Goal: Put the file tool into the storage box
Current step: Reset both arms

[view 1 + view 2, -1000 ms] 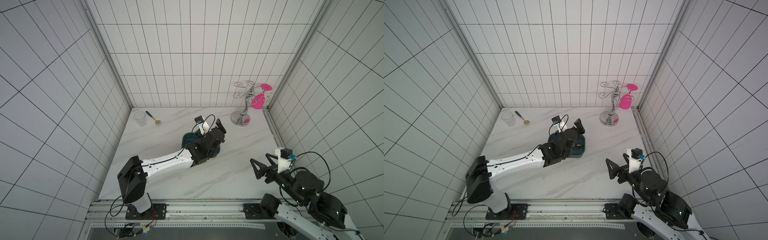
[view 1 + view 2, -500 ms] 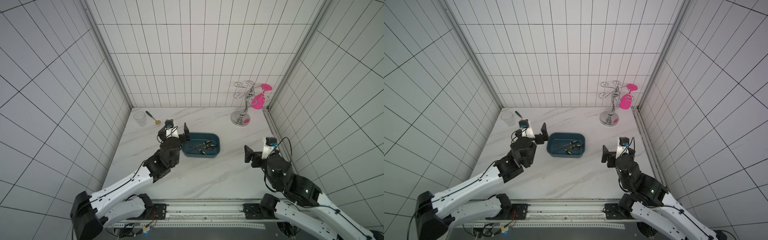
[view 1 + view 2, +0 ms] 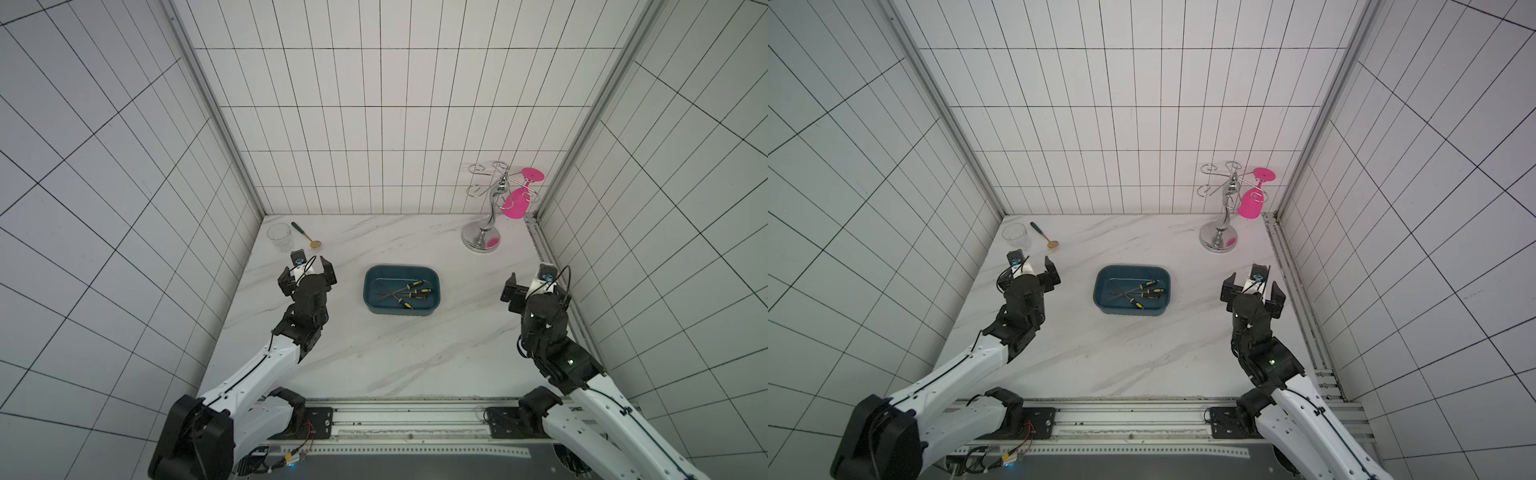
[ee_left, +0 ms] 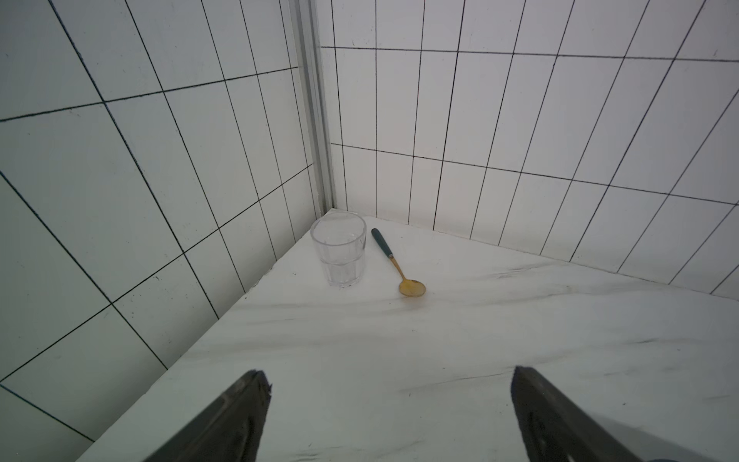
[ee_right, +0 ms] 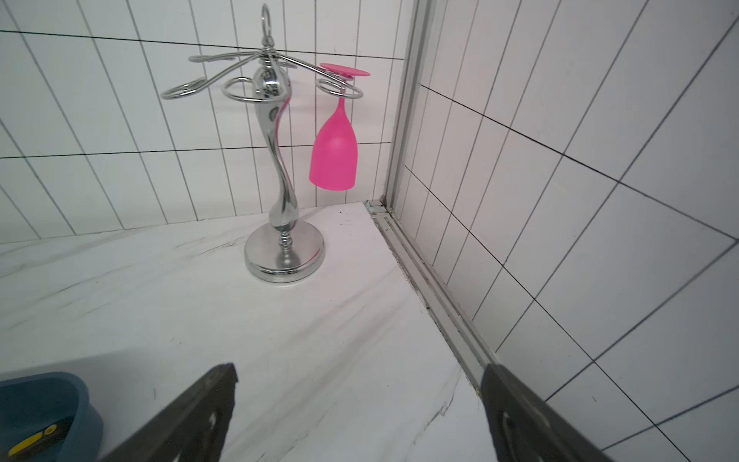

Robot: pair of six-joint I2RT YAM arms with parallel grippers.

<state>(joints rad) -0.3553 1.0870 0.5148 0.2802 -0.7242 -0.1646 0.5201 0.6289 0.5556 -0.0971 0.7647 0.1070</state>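
Files (image 3: 417, 294), slim, yellow-handled, in rounded teal plastic storage box (image 3: 400, 311)

**Teal box mid-tabletop, tools lying inside**

The storage box (image 3: 400, 268) was a shallow, dark teal-blue plastic tub with rounded corners and a rim. It sat flat and open-topped near the middle of the white marble tabletop (image 3: 374, 357). In both top views the box (image 3: 1131, 267) lay with its long side across the scene.

Four slim file tools (image 3: 417, 295) with black-and-yellow handles rested flat on its floor. The handles gathered toward the right half. The thin metal shafts fanned leftward and crossed one another. The right wrist view caught one rounded corner of the box (image 5: 44, 394), with a yellow-and-black handle (image 5: 30, 443) inside.
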